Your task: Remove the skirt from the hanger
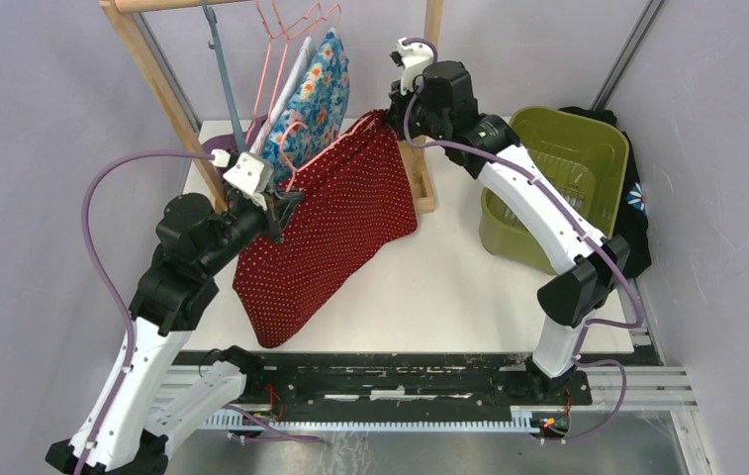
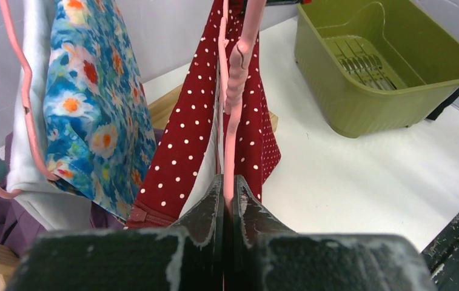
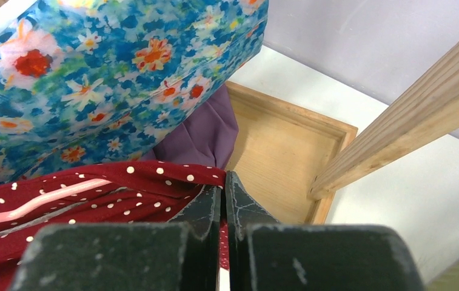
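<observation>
Skirt: the red, white-dotted skirt (image 1: pixel 335 228) hangs slantwise in front of the wooden rack (image 1: pixel 152 69), stretched between the two grippers, its lower corner hanging low over the white table (image 1: pixel 449 287).
Hanger: the pink hanger (image 2: pixel 239 79) is still inside the skirt's waist; a pink bar shows among the folds in the right wrist view.
Left gripper: the left gripper (image 1: pixel 286 203) is pinched tight on the hanger's pink wire at the skirt's near upper end, fingers (image 2: pixel 205 209) closed against it.
Right gripper: the right gripper (image 1: pixel 388 111) is clamped on the skirt's far upper corner, red cloth caught between its fingertips, high above the rack's base board (image 3: pixel 275 151).
Neighbours: a blue floral garment (image 1: pixel 316 84) hangs on the rack just beside the skirt; a purple cloth (image 3: pixel 205 130) lies under it on the base board.
Further off: a green basket (image 1: pixel 494 233) stands on the table to the right, with a dark garment (image 1: pixel 637 188) behind it.
</observation>
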Tool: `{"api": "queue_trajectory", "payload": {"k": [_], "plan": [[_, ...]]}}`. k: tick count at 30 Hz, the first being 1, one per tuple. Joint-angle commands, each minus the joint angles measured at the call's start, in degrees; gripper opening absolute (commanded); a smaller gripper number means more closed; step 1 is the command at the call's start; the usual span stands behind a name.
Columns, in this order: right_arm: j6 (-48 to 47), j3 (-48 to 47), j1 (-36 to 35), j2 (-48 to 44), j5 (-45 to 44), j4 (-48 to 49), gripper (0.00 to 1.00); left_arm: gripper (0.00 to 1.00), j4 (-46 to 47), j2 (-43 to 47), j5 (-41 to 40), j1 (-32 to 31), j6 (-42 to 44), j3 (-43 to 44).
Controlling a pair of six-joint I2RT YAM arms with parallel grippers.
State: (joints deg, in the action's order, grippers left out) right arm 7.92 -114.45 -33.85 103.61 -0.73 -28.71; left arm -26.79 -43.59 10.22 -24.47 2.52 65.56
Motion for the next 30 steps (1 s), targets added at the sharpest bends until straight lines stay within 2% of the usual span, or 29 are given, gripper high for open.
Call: {"api": "queue_trajectory", "payload": {"k": [1, 11, 17, 30], "plan": [[-3.7, -3.8, 9.2, -0.3, -17.2, 4.7, 0.01, 0.03, -5.3, 4.5, -1.3, 0.3, 2.6, -0.1], [-4.4, -8.6, 10.5, 1.1, -17.5, 3.6, 0.01, 0.03, -5.1, 3.8, 0.3, 0.3, 2.5, -0.5], [-3.1, -8.9, 11.4, 5.6, -15.5, 3.7, 0.01, 0.03, -6.1, 6.2, 6.3, 0.3, 2.6, 1.7], [-1.8, -7.5, 12.3, 9.8, -11.6, 3.0, 0.01, 0.03, -3.2, 6.5, 10.7, 0.4, 0.5, 6.9]]}}
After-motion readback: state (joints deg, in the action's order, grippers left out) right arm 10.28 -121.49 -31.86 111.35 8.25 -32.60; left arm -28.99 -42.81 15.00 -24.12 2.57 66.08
